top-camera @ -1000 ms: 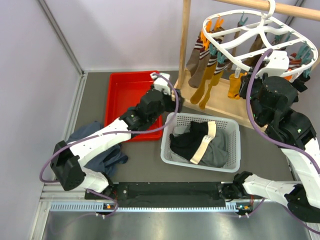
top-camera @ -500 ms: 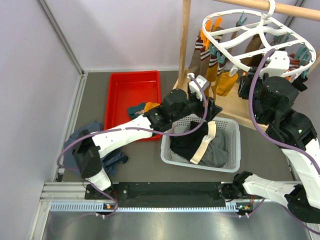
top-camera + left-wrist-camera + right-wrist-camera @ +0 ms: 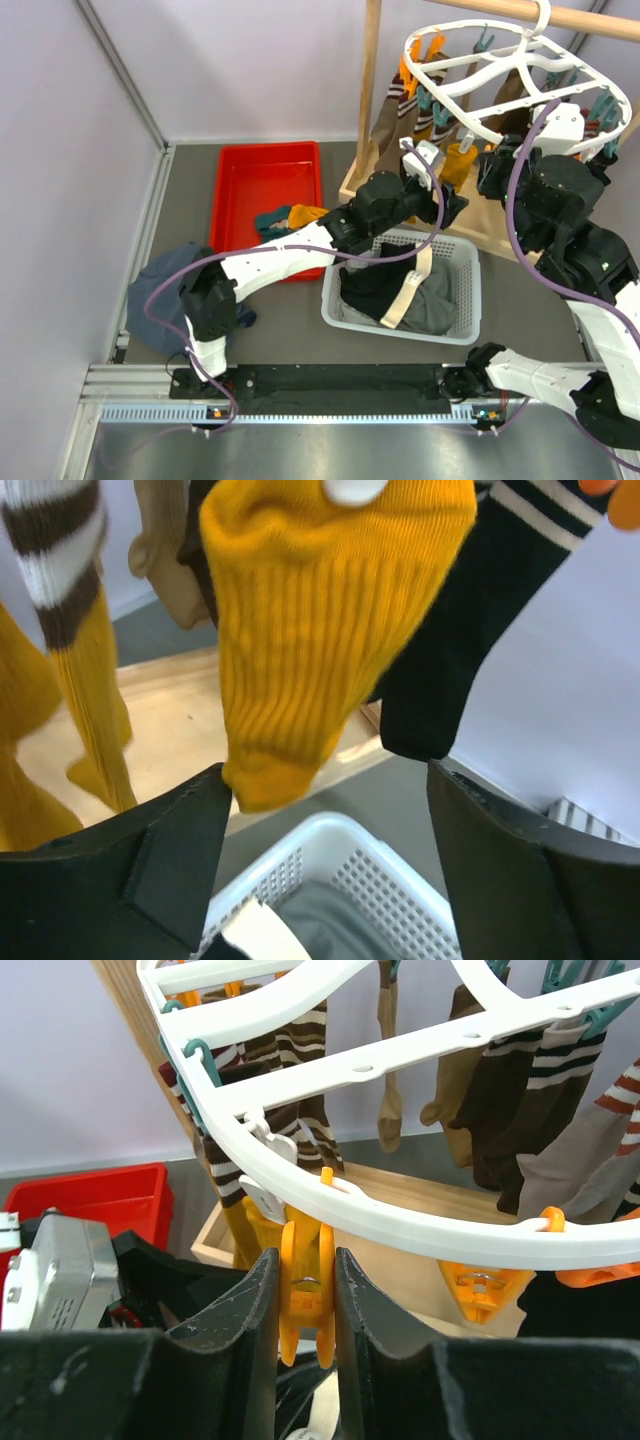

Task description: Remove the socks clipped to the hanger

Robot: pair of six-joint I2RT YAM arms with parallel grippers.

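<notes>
1. Top view: one hanger (image 3: pixel 520 62) hangs at the far right from the wooden pole (image 3: pixel 600 20). Two socks (image 3: pixel 288 217) lie in the one red tray (image 3: pixel 240 190), and one basket (image 3: pixel 462 330) sits below the arms.
2. Left wrist view: the left gripper (image 3: pixel 330 850) has its fingers wide apart beneath one mustard sock (image 3: pixel 320 630), touching nothing. One black sock (image 3: pixel 450 660) hangs just to its right.
3. Right wrist view: the right gripper (image 3: pixel 305 1270) is clamped on an orange clip (image 3: pixel 300 1245) on the hanger's near rim — at least three orange clips show. If the clip is squeezed before the left fingers close, the sock likely drops into the basket — not the tray.
</notes>
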